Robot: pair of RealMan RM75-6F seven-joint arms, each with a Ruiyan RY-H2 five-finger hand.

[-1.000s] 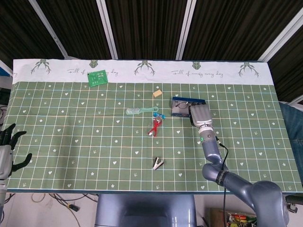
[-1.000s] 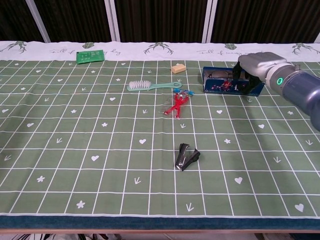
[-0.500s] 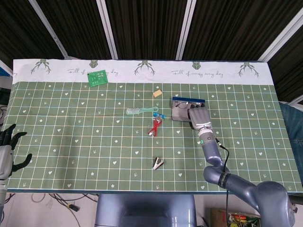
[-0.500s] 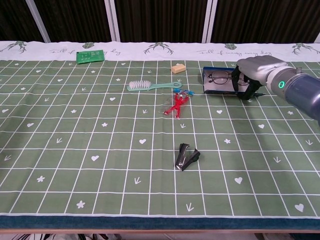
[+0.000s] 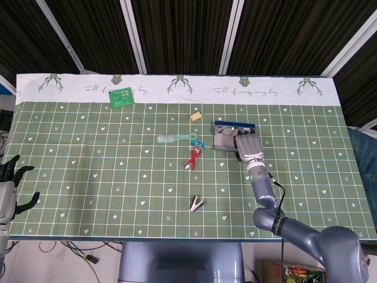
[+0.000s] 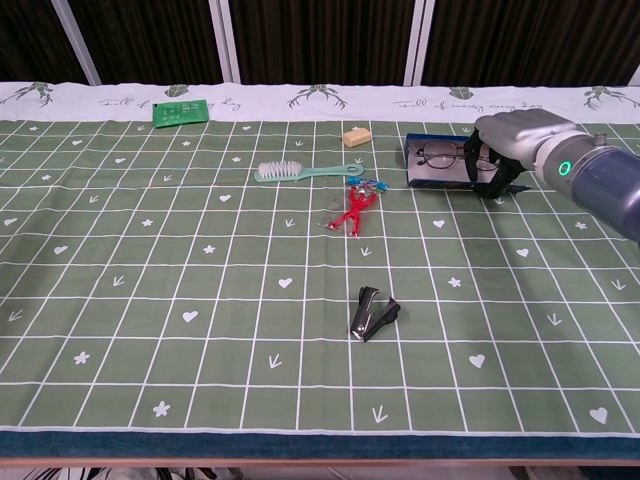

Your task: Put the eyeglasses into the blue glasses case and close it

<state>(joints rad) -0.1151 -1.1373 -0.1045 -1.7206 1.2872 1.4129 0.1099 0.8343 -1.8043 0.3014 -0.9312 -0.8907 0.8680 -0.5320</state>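
A green tablecloth (image 5: pixel 118 171) printed with white grid lines and hearts covers the table. Toward the far right lies the blue glasses case (image 6: pixel 432 165), open, with the eyeglasses (image 6: pixel 438 155) resting inside; the dark round frames show clearly in the chest view. The right hand (image 6: pixel 503 148) sits at the case's right end, its dark fingers (image 6: pixel 478 165) curled down around that end and touching the case. Whether it truly grips the case or only rests against it cannot be told from either view. The case's lid cannot be made out separately from the tray.

The left hand (image 5: pixel 8 186) hangs at the near left edge of the table, well apart from everything, its fingers spread and holding nothing.

Near the middle lie a teal brush (image 6: pixel 292 172), a red toy figure (image 6: pixel 352 211) and a black staple remover (image 6: pixel 374 312). A small tan block (image 6: pixel 356 136) and a green circuit board (image 6: pixel 180 111) sit toward the far side.

With the glasses already in, closing looks like the step in hand. To do it well, the right hand would likely need to clear the opening first, check that no part of the frame pokes above the rim, then fold the lid over evenly and press until it seats. Pushing at one end alone could make the light case slide or tip on the cloth.
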